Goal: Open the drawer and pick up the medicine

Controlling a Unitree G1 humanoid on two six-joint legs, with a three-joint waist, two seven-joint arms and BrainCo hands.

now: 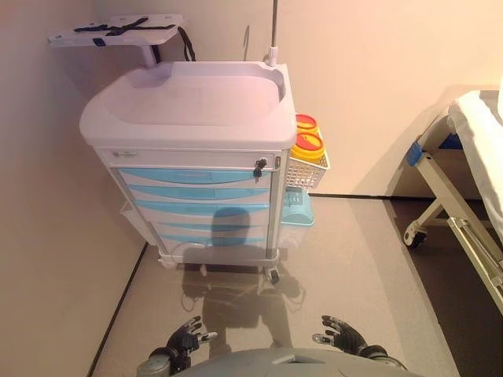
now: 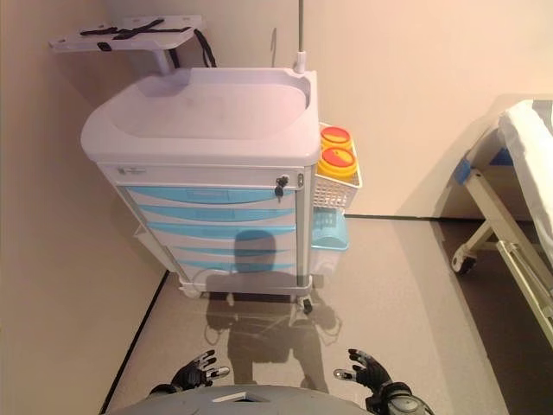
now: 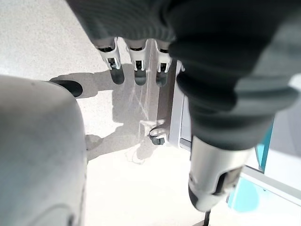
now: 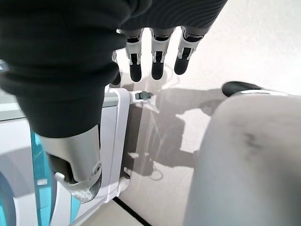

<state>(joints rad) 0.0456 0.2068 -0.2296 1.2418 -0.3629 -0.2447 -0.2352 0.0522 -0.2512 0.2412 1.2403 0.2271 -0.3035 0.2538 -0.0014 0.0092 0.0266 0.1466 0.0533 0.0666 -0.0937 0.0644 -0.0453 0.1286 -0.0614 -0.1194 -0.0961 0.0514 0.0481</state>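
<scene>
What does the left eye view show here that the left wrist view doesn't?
Only the left eye view shows the whole cart, its blue drawers all shut, the yellow containers in its side basket, the bed and the right hand. Only the wrist view shows the cart's caster close up. Both show the left hand, open, holding nothing.
</scene>
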